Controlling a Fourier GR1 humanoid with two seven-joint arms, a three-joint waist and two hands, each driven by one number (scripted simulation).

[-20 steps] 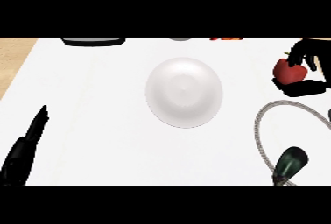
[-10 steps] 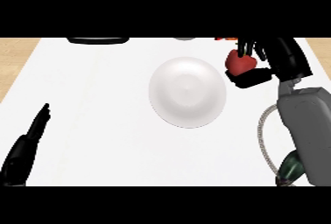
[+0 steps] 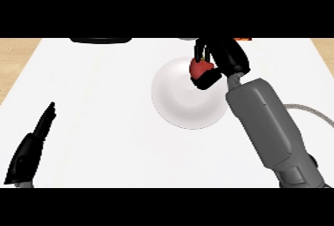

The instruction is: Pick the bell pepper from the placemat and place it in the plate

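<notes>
Head view: right hand (image 3: 225, 57) fingers curled round bell pepper (image 3: 198, 68), over plate (image 3: 179, 103) at its 1 o'clock rim (contact unclear). Left hand (image 3: 31, 148) fingers straight together, desk (image 3: 98, 88) 8 o'clock.

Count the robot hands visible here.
2. The right hand is above the upper right of the plate, curled round the bell pepper; the left hand rests open at the lower left.

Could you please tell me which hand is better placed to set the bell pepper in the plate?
The right hand: its fingers curl round the bell pepper above the plate. The left hand rests open at the lower left.
</notes>
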